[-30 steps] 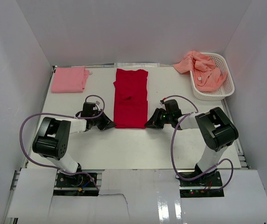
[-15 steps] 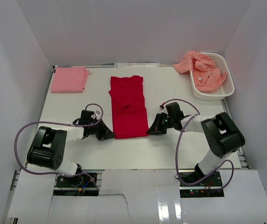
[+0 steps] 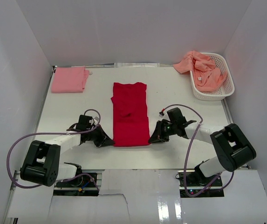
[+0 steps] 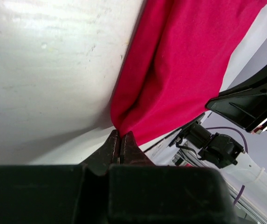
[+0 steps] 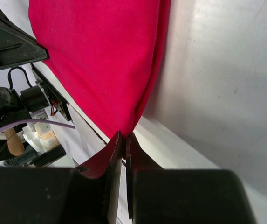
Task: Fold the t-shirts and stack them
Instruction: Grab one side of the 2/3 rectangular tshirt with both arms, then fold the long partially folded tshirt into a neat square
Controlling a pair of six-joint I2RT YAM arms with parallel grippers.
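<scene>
- top external view: the red t-shirt (image 3: 130,114) lies as a long, narrow strip in the centre of the frame on the white table (image 3: 68,116), running from the upper middle down toward the arms.
- the left gripper (image 3: 109,140) sits low on the table at the strip's lower left corner, and the right gripper (image 3: 153,138) sits at its lower right corner. the two face each other across the cloth.
- left wrist view: the left fingers (image 4: 111,145) are clenched together on a pinch of the red corner, and the cloth spreads away toward the upper right of the frame.
- right wrist view: the right fingers (image 5: 136,155) are likewise clamped on the red corner, with the cloth fanning out to the upper left.
- the pink t-shirt (image 3: 69,79) rests as a flat folded rectangle at the upper left of the top view, well apart from the red one.
- the salmon-orange t-shirts (image 3: 201,67) lie crumpled in the white basket (image 3: 229,77) at the upper right, with some cloth spilling over its left rim.
</scene>
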